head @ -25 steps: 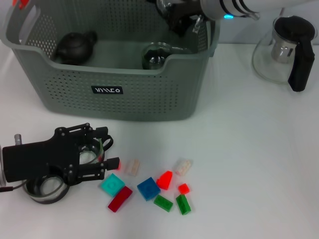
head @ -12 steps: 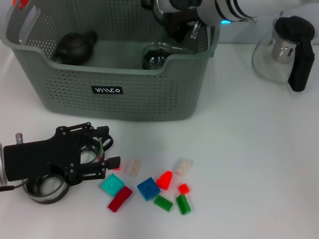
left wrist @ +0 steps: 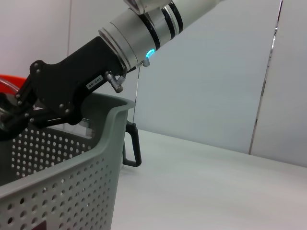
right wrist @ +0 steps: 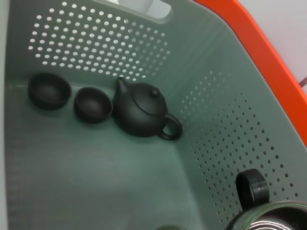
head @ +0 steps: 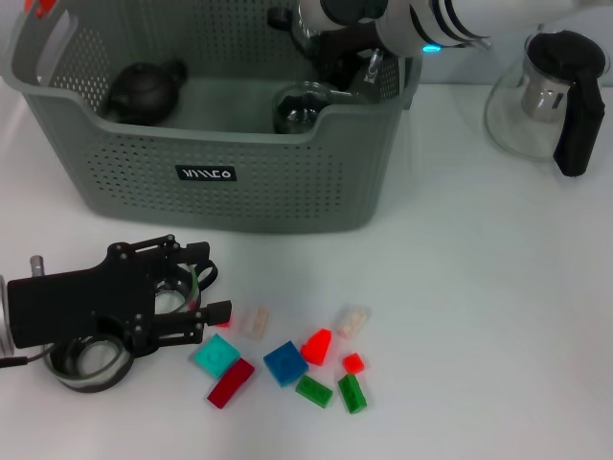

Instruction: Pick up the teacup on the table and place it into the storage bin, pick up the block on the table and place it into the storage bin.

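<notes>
The grey-green storage bin (head: 287, 187) stands at the back of the table. Two dark teacups (right wrist: 46, 90) (right wrist: 93, 103) sit on its floor beside a black teapot (right wrist: 141, 112). My right gripper (head: 335, 43) hangs inside the bin's far right corner, and also shows in the left wrist view (left wrist: 53, 93). Several small blocks lie in front of the bin, among them a teal block (head: 215, 356), a blue block (head: 284, 362) and a red block (head: 317, 346). My left gripper (head: 209, 285) lies low at the front left with its fingers spread. Its lower fingertip (head: 218, 311) covers most of a small red block (head: 223, 324).
A glass kettle (head: 541, 96) with a black handle stands at the back right. A clear glass vessel (head: 299, 105) sits in the bin near the right gripper. Two pale blocks (head: 254, 321) (head: 351, 320) and two green blocks (head: 313, 390) (head: 351, 393) lie among the others.
My right gripper has shifted slightly left inside the bin. The left gripper's lower fingertip now covers more of the small red block.
</notes>
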Motion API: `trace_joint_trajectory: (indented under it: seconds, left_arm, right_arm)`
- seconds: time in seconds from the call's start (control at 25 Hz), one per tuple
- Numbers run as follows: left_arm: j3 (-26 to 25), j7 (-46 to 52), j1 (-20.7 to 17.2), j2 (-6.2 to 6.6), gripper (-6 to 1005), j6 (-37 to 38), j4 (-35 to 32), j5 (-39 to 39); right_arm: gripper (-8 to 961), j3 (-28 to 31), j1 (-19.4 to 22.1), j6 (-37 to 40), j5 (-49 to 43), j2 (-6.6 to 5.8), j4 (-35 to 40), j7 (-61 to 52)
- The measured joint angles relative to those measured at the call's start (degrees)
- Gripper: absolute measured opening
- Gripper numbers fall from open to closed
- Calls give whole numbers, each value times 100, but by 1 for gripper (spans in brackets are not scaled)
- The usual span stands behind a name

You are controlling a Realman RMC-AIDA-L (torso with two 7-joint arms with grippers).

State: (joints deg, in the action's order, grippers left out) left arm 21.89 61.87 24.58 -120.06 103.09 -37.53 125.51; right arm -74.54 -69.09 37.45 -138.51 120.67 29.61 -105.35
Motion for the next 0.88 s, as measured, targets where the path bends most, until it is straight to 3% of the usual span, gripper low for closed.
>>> trace_joint_trajectory:
  seconds: [0.36, 0.44, 0.88]
  left_arm:
    - [-3, 0, 3, 0, 797, -12, 0, 0]
    - [-8, 0, 3, 5, 797, -17, 0, 0]
    - [-72, 0, 12, 19, 797, -18, 0, 0]
  right_arm:
    - [90, -17, 0, 18, -33, -26, 78, -186]
    - [275, -17, 1, 18, -38, -26, 78, -187]
    - [509, 18, 151, 17, -45, -36, 580, -258]
